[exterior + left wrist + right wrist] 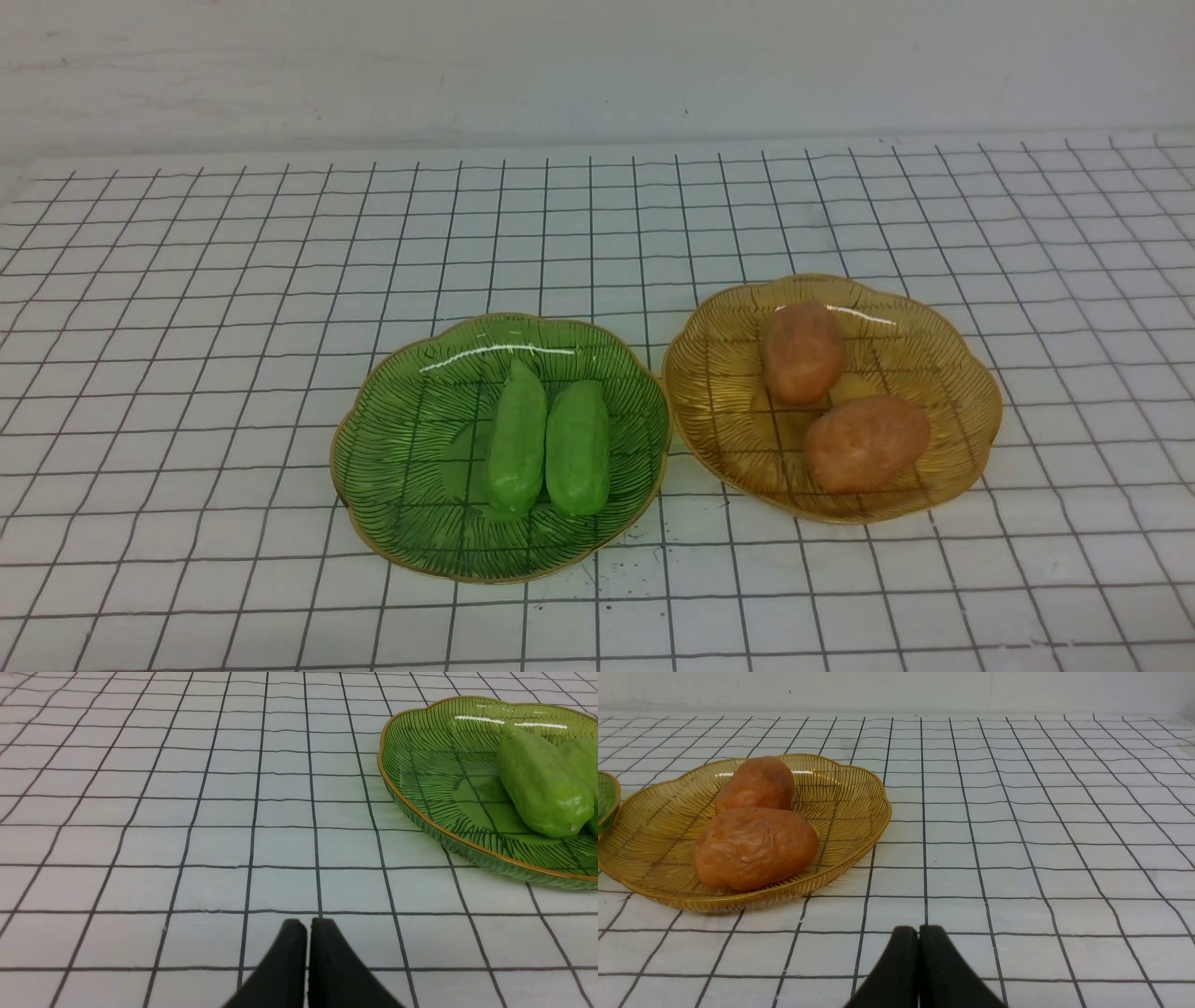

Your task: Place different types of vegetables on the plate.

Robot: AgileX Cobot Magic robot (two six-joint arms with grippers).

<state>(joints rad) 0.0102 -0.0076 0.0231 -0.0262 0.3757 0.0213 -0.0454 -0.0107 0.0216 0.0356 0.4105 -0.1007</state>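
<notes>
Black fingers of the left gripper (308, 924) are pressed together with nothing between them, above the bare checked tablecloth (187, 812). The right gripper (918, 931) is the same: its two black fingers meet tip to tip and hold nothing. Neither gripper touches a plate.

The green glass plate (401, 439) lies on the left and holds the two cucumbers, the left one (516, 437) and the right one (579, 446), lying side by side and touching. Just beside it, the amber glass plate (962, 392) holds the two potatoes, the far one (802, 351) and the near one (866, 442), close together.
</notes>
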